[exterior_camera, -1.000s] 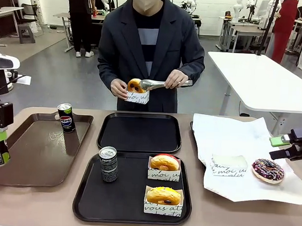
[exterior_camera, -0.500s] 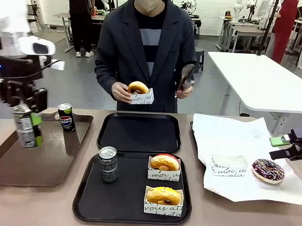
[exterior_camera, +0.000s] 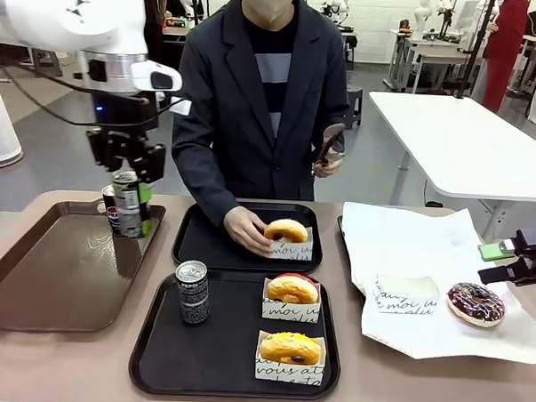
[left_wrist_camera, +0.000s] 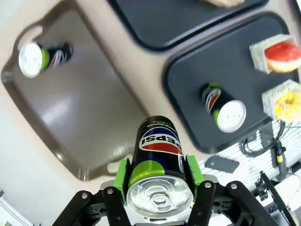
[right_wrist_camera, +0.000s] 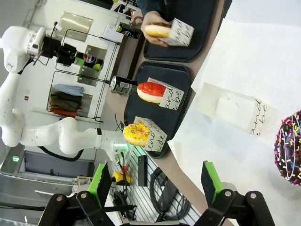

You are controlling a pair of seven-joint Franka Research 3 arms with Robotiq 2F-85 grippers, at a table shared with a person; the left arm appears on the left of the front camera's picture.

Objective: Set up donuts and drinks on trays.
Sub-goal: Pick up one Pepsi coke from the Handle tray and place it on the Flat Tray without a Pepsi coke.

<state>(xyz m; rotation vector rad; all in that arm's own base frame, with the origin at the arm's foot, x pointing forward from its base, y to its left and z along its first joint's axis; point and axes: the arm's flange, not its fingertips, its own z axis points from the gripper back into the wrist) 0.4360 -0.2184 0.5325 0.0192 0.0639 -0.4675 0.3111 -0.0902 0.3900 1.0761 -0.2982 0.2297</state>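
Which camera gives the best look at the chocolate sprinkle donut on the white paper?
The front view: the chocolate sprinkle donut lies whole and unobstructed on the white paper. The right wrist view shows its sprinkles closer, but the picture's edge cuts it off.

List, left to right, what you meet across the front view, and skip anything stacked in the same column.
Brown tray → held can → standing can → empty paper holder → chocolate-sprinkle donut → right tool.

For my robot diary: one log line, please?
left fingers: shut on Pepsi can, aloft | right fingers: open | person's hand: holding donut on far tray
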